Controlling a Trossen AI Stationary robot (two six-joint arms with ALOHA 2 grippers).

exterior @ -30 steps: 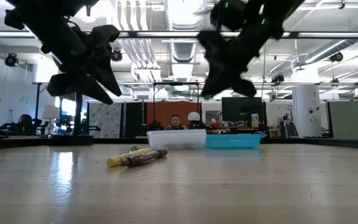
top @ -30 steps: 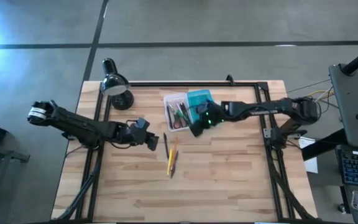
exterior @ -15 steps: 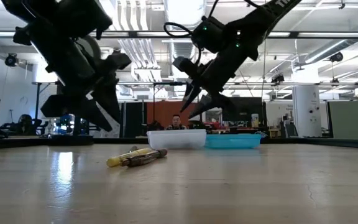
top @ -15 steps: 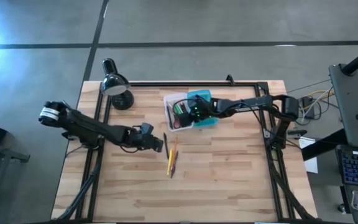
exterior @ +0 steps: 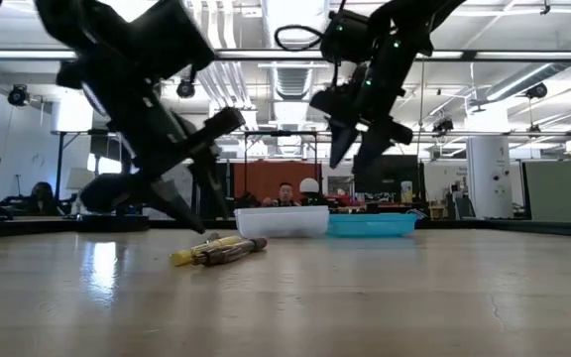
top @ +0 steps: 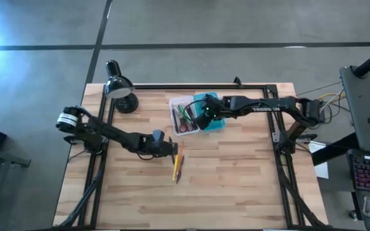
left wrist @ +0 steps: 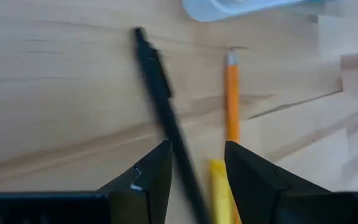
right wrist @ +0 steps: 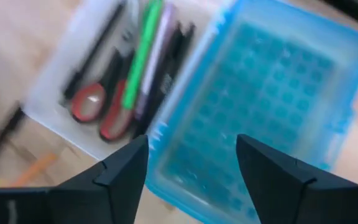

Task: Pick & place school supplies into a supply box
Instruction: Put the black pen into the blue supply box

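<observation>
A light wooden plank table (top: 236,179) is set on a grey concrete floor (top: 172,22). A black desk lamp (top: 121,90) is placed at one corner. Ceiling ducts (exterior: 206,30) and strip lights (exterior: 523,55) are seen beyond.

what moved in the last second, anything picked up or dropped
The left claw slid right and lowered to the loose pens, open, straddling the dark pen. The right claw moved from beside the supply box to above it, empty. Nothing grasped or released; pens, box and lamp unmoved.
</observation>
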